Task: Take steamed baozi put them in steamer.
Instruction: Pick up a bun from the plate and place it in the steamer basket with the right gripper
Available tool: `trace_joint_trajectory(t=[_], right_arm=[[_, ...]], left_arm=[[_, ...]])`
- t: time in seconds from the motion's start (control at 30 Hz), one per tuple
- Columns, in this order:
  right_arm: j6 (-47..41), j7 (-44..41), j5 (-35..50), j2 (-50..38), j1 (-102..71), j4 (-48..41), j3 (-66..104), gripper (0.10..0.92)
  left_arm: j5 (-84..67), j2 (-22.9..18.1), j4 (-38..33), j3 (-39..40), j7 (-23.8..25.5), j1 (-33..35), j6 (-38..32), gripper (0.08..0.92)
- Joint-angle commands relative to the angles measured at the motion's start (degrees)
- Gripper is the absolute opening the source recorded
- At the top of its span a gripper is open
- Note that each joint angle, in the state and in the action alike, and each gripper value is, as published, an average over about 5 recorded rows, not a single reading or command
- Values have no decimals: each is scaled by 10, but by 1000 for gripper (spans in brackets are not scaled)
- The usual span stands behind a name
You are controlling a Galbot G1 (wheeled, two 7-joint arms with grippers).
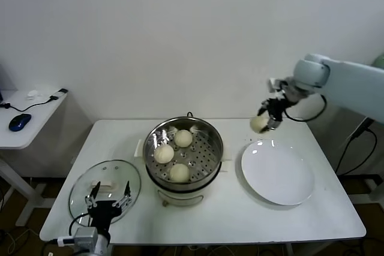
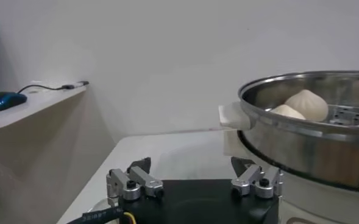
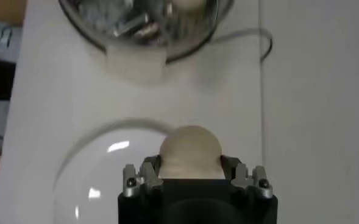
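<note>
The steamer [image 1: 183, 175] stands mid-table with three steamed baozi on its perforated tray: one at the back [image 1: 183, 138], one at the left [image 1: 163, 153], one at the front [image 1: 179, 172]. My right gripper [image 1: 262, 124] is shut on another baozi [image 1: 258, 124], held in the air above the far edge of the white plate [image 1: 278, 172]. In the right wrist view this baozi [image 3: 190, 152] sits between the fingers, over the plate [image 3: 100, 182], with the steamer [image 3: 144, 27] beyond. My left gripper [image 1: 110, 199] rests open at the table's front left, beside the steamer [image 2: 307, 143].
A round glass lid [image 1: 103, 185] with a white handle lies flat at the front left of the table, under my left gripper. A side desk [image 1: 27, 118] with a mouse and cable stands to the left. The wall rises behind the table.
</note>
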Motion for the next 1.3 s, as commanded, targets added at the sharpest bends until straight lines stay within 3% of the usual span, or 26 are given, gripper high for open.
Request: trace_joint_trajectory(t=[0.03,0.37,1.3], right_arm=[[-95,72,196,121,117,134,-25,662],[-130,122,163,196,-14,91,-8,662],[-139,151,69,177,-123,44,9,687]], left_arm=[[1,1,0,0,0,2,0,823],[0,-3,-3,1,0,0,2,823],[-3,5,11,0,-1,1,-3,823]])
